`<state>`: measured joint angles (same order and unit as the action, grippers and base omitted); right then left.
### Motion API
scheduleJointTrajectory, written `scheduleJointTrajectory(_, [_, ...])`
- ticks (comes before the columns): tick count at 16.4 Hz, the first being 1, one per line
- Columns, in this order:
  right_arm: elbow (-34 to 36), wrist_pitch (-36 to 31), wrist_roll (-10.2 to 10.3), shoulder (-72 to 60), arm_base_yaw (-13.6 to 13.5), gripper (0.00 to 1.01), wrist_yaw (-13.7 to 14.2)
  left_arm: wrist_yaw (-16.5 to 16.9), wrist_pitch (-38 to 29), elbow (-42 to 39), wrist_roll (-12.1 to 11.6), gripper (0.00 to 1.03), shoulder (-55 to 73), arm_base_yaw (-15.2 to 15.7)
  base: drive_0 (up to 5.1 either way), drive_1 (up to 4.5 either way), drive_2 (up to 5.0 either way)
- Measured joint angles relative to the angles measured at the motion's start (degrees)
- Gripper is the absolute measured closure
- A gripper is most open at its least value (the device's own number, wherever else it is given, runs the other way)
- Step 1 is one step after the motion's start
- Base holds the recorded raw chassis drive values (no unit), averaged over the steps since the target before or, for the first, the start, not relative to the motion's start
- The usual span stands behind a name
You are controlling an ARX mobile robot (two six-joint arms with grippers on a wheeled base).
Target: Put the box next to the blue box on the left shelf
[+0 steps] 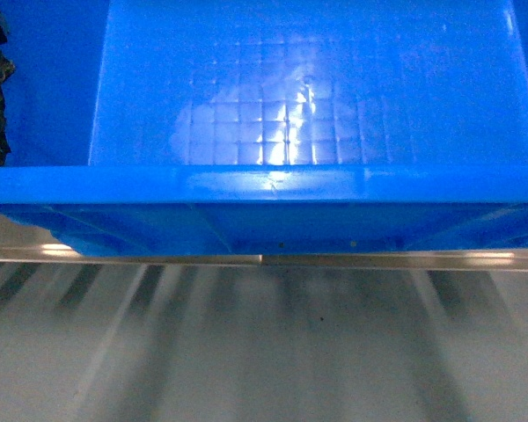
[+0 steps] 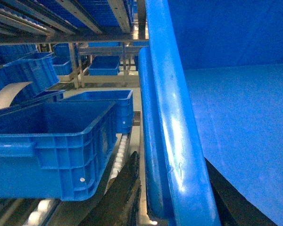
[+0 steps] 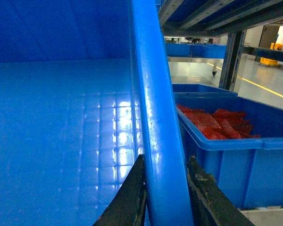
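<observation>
While both arms carry the box [image 1: 273, 189] between them, it hangs level before the robot, its near wall just above the silvery front edge [image 1: 264, 258] of the left shelf [image 2: 120, 155]; the right pincer [image 3: 166, 197] is clamped on the box's right rim, one dark finger inside and one outside; the left pincer [image 2: 132, 197] sits at the left rim, one dark finger on each side of it. The box's long axis runs crosswise, from pincer to pincer; the neighbouring blue box [image 2: 52, 150] rests on the white rollers just to its left, apart from it, so the left arm is nearer; a crate of red packets [image 3: 226, 141] lies to the right.
</observation>
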<state>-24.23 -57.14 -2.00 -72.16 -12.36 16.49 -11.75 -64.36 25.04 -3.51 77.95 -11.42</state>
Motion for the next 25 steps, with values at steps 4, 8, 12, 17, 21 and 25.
scheduleJointTrajectory(4, [0.0, 0.0, 0.0, 0.0, 0.0, 0.85, 0.0, 0.0, 0.04, 0.0, 0.04, 0.74, 0.0, 0.0, 0.1, 4.34, -4.2])
scheduleJointTrajectory(8, [0.0, -0.09, -0.02, 0.0, 0.0, 0.85, 0.0, 0.0, 0.09, 0.0, 0.04, 0.74, 0.0, 0.0, 0.0, 4.24, -4.3])
scheduleJointTrajectory(12, [0.0, 0.0, 0.0, -0.11, 0.0, 0.85, -0.02, 0.0, -0.04, 0.0, 0.0, 0.74, 0.11, 0.0, 0.0, 1.05, -1.1])
scheduleJointTrajectory(17, [0.0, 0.0, 0.0, -0.11, 0.0, 0.85, 0.0, 0.0, 0.0, 0.0, 0.02, 0.74, 0.09, 0.0, 0.0, 0.0, 0.0])
scheduleJointTrajectory(21, [0.0, 0.0, -0.02, -0.11, 0.0, 0.85, 0.0, 0.0, 0.0, 0.0, 0.02, 0.74, 0.09, 0.0, 0.0, 0.0, 0.0])
scheduleJointTrajectory(25, [0.0, 0.0, -0.02, -0.11, 0.0, 0.85, 0.0, 0.0, 0.0, 0.0, 0.02, 0.74, 0.09, 0.0, 0.0, 0.0, 0.0])
